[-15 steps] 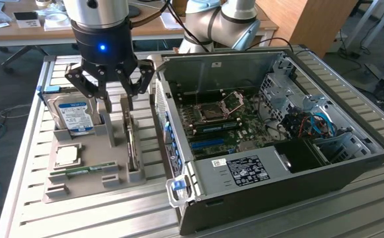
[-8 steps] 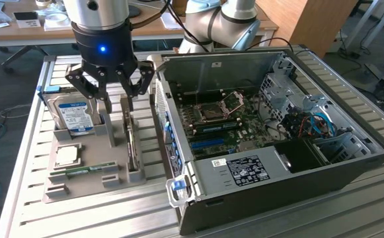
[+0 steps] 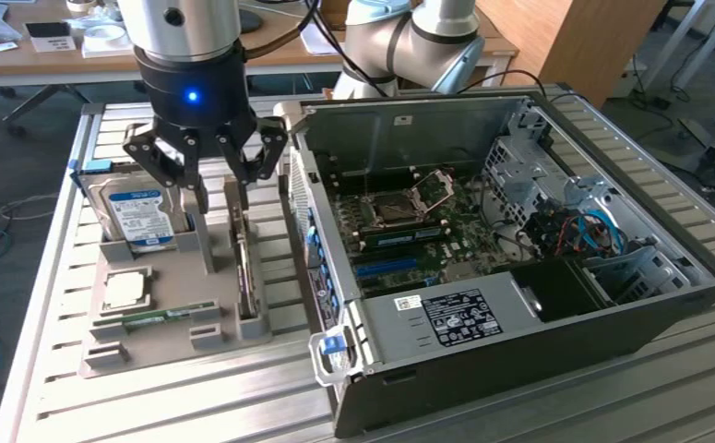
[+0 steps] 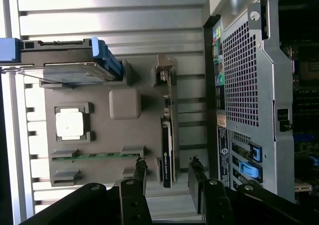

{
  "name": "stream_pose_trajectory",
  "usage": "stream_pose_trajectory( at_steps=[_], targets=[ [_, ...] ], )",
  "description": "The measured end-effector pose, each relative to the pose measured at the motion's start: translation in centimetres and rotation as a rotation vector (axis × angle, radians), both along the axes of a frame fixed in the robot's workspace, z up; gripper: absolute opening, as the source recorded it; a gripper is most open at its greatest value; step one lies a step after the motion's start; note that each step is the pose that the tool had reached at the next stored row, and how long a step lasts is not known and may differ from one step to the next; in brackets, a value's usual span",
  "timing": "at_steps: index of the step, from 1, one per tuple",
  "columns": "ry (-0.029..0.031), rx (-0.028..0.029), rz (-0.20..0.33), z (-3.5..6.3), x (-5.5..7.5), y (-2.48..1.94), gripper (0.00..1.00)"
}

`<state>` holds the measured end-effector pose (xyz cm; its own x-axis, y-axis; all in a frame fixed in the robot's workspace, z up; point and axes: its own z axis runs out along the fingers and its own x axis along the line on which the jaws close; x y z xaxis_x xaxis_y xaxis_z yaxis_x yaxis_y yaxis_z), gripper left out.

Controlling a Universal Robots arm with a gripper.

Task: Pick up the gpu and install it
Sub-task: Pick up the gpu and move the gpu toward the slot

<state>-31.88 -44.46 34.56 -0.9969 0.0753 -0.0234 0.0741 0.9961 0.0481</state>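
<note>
Gpu (image 4: 167,135) below spread end effector (image 4: 168,162), ctrd.

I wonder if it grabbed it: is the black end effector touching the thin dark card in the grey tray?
Apart. In the wrist view the open black end effector straddles the thin dark gpu card, grey tray showing on its left.

The gpu (image 3: 249,286) stands edgewise in the holder (image 3: 197,288), between the hard drive (image 3: 133,217) and the computer case (image 3: 554,351)
</note>
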Motion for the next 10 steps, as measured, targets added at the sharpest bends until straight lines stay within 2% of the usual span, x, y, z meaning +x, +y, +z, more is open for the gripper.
stream_pose_trajectory(
  at_steps=[10],
  targets=[
    [0.0001,-0.0003,0.0,-0.37,0.0,0.04,0.47]
  ],
)
